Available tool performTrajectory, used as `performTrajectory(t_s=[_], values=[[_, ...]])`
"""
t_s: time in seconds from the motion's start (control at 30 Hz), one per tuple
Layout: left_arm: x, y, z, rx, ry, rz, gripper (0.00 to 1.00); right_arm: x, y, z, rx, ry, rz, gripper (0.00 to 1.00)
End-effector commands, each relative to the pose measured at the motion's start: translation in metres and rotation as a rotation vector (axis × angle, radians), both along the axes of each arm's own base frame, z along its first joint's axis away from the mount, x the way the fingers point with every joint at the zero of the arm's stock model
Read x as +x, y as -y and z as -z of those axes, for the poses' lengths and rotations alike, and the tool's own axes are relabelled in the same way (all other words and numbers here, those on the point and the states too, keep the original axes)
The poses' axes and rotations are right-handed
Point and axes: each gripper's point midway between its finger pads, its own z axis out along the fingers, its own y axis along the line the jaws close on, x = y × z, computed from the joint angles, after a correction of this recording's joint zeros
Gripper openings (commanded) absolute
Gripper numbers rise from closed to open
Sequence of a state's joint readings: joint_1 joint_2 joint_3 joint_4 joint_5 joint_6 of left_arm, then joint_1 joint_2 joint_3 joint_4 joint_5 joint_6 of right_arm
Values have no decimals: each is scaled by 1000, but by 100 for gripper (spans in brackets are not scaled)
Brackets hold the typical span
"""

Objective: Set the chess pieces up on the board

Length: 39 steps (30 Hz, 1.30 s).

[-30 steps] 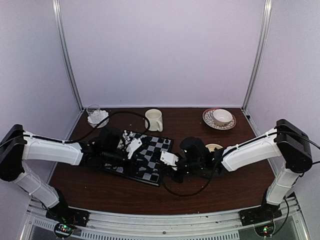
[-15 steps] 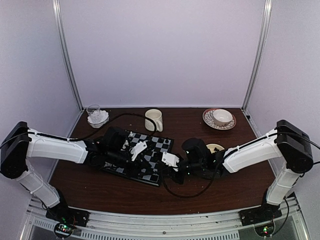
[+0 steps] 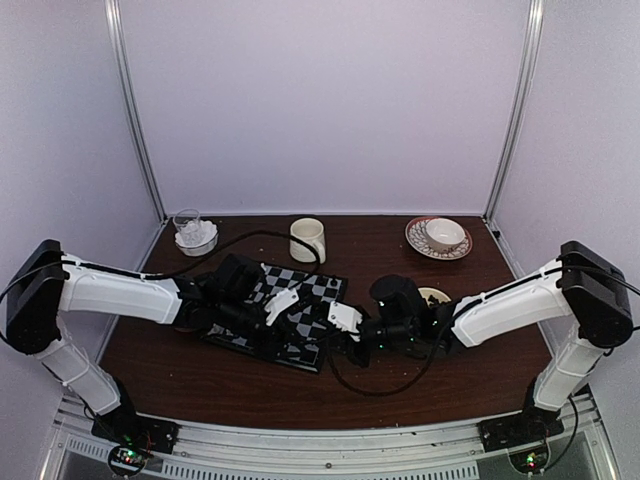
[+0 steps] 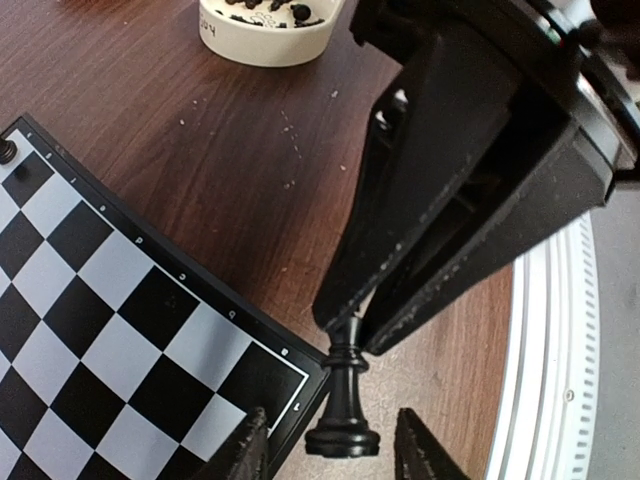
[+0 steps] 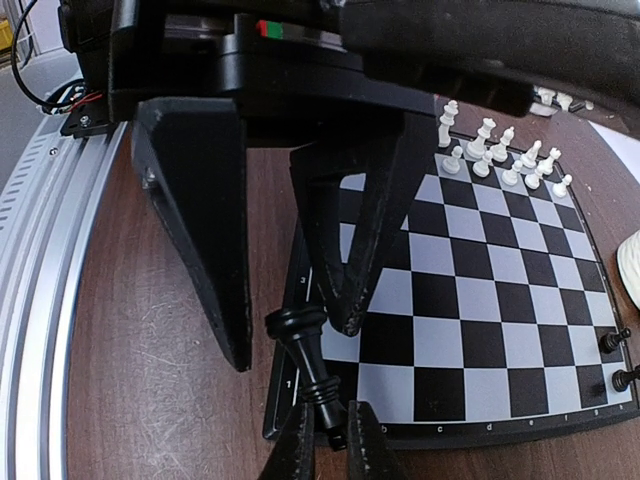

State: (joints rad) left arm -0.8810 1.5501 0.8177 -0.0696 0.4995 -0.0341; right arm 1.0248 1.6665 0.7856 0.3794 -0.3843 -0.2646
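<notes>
Piece: black piece (image 4: 343, 400) is pinched by its head in shut right gripper (image 5: 335, 445) | Receiver: left gripper (image 4: 328, 452) part open, nothing gripped, base flanked by its 2 fingers (image 4: 248, 452) | Axis: runs from right fingertips into left gap | Place: just off corner of board (image 4: 120, 330)

Behind the board (image 3: 298, 340) stands the mug (image 3: 307, 240) — glass dish (image 3: 195, 240) behind-left, saucer (image 3: 418, 245) behind-right. A bowl (image 4: 262, 48) lies to its right.

overhead, two wrist close-ups of board (image 3: 318, 292)
</notes>
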Motion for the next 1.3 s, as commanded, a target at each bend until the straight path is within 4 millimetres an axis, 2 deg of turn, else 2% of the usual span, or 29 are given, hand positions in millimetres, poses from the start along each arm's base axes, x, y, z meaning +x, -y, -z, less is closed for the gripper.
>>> performTrajectory(t_s=[0.0, 0.2, 0.33, 0.43, 0.53, 0.8, 1.17, 1.27], values=[[0, 8, -8, -20, 11, 27, 40, 3, 2, -12, 32, 28, 12, 4], [0, 9, -11, -29, 18, 30, 29, 2, 1, -12, 32, 26, 6, 4], [-1, 9, -12, -35, 17, 33, 30, 2, 1, -12, 33, 24, 4, 4], [-4, 11, -12, -41, 6, 42, 37, 1, 1, -11, 31, 22, 1, 5], [-6, 12, -12, -47, -3, 53, 38, 1, 0, -11, 32, 21, -2, 5], [-7, 13, -15, -72, 4, 59, 37, 0, -1, -11, 35, 17, -10, 5], [-3, 11, -18, -65, 31, 35, 9, 0, -1, -13, 48, 19, -3, 5], [-2, 10, -18, -56, 35, 31, 6, 1, -1, -15, 62, 17, 3, 12]])
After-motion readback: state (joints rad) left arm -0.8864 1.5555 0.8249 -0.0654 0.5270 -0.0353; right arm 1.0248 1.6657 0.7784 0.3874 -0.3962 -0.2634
